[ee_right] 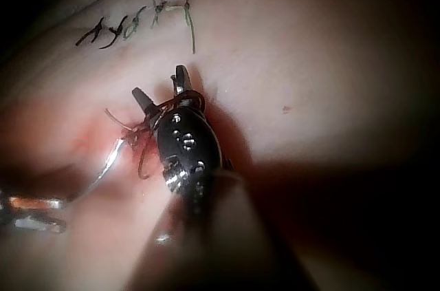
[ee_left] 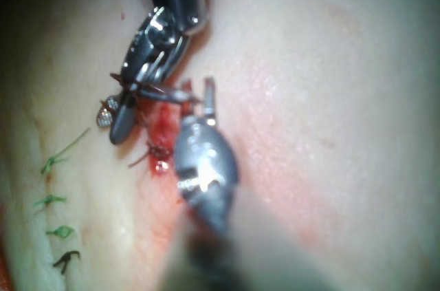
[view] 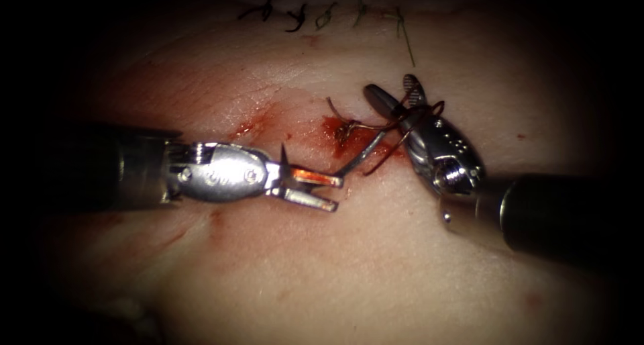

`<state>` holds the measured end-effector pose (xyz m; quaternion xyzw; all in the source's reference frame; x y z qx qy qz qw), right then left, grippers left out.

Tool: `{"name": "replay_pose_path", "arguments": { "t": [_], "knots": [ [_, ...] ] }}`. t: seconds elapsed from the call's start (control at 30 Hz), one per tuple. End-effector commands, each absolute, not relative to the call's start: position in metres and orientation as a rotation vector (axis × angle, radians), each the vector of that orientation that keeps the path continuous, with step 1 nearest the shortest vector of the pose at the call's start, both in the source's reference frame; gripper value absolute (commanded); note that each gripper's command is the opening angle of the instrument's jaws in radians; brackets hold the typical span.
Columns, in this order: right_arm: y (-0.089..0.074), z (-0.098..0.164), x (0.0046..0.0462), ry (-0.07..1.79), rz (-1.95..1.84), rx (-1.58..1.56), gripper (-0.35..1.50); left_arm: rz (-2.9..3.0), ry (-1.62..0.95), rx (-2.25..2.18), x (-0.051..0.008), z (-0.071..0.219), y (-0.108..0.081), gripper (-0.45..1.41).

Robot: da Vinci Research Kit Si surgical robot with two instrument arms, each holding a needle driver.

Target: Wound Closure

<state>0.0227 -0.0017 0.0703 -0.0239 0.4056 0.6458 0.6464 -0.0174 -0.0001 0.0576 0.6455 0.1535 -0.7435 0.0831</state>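
Endoscope view: one needle (view: 362,158) — in the jaws of the left tool (view: 320,187), its tip sticking up by them, its other end toward the cut. The right tool (view: 396,98), jaws parted, has thread (view: 402,120) looped round it — probably knot-tying.

Left wrist view: two tools, four finished stitches (ee_left: 58,215).

Right wrist view: loops wrap the right tool (ee_right: 161,93).
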Motion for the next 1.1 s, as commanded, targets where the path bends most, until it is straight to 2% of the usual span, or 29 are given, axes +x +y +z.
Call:
{"name": "replay_pose_path", "arguments": {
  "t": [0.03, 0.13, 0.23, 0.27, 0.3, 0.37, 1.1],
  "knots": [
    [-0.0025, 0.0714, 0.0233, 0.920, 1.460, -0.046, 1.00, -2.220, 0.459, 1.928, -0.0179, 0.0582, -0.0005, -0.45],
    [-0.0026, 0.0716, 0.0233, 0.920, 1.453, -0.037, 0.95, -2.221, 0.459, 1.928, -0.0180, 0.0583, -0.0005, -0.45],
    [-0.0026, 0.0715, 0.0234, 0.925, 1.448, -0.025, 0.78, -2.221, 0.458, 1.928, -0.0180, 0.0583, -0.0006, -0.45],
    [-0.0026, 0.0715, 0.0234, 0.932, 1.432, -0.010, 0.31, -2.221, 0.458, 1.927, -0.0180, 0.0583, -0.0006, -0.45],
    [-0.0026, 0.0715, 0.0234, 0.932, 1.432, -0.010, 0.31, -2.221, 0.458, 1.927, -0.0180, 0.0583, -0.0006, -0.45],
    [-0.0026, 0.0715, 0.0234, 0.939, 1.415, 0.003, -0.35, -2.221, 0.457, 1.926, -0.0180, 0.0583, -0.0007, -0.45],
    [-0.0030, 0.0659, 0.0244, 0.964, 1.304, -0.075, -0.35, -2.317, 0.480, 1.924, -0.0163, 0.0607, 0.0028, -0.45]
  ]
}}
